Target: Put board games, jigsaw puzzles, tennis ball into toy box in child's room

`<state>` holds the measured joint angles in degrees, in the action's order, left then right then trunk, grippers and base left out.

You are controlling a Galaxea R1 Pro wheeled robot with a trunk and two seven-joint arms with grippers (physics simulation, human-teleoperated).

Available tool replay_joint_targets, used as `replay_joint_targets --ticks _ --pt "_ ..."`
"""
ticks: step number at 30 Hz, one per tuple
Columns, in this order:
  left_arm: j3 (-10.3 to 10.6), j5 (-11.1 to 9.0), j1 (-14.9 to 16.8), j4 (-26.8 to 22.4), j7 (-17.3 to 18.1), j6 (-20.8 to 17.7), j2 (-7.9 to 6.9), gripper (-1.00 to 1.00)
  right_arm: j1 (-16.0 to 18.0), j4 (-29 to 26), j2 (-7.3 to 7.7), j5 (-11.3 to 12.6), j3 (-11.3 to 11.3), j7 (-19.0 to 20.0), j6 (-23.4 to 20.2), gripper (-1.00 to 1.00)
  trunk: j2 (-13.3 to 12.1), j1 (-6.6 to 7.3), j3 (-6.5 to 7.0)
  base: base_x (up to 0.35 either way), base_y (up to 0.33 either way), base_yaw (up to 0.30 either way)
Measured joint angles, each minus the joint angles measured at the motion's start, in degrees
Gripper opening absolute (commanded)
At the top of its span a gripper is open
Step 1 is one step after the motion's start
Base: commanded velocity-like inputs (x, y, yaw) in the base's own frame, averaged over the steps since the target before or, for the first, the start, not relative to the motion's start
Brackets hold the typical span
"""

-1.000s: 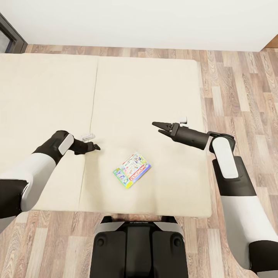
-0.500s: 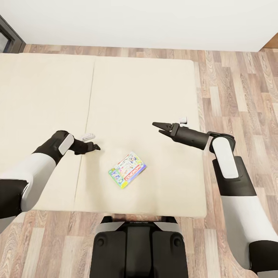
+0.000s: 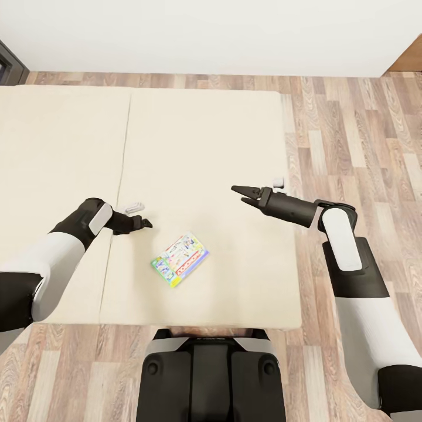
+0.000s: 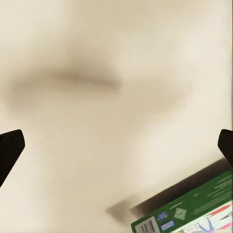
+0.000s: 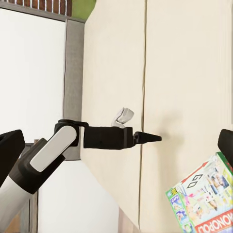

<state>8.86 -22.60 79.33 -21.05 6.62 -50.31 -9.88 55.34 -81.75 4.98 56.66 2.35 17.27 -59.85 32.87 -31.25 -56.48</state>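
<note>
Drift of the whole view rightward suggests the base is repositioning, while the green-edged printed cardboard game box [image 3: 180, 259] lies near the broad beige bed's [image 3: 193, 146] front edge, both tools, left [image 3: 145, 223] and right [image 3: 241, 194], released and empty.

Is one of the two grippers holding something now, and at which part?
Nothing is held. The left gripper and right gripper are above the bed; the board game lies untouched between them.
</note>
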Motion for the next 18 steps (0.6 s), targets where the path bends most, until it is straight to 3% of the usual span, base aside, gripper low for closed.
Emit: replay_joint_targets --ticks 18 --pt "0.0 0.0 0.0 0.0 0.0 0.0 0.00 1.00 0.0 0.0 -0.06 0.0 0.0 -0.8 -0.1 1.00 0.0 0.00 0.03 0.000 -0.009 -0.003"
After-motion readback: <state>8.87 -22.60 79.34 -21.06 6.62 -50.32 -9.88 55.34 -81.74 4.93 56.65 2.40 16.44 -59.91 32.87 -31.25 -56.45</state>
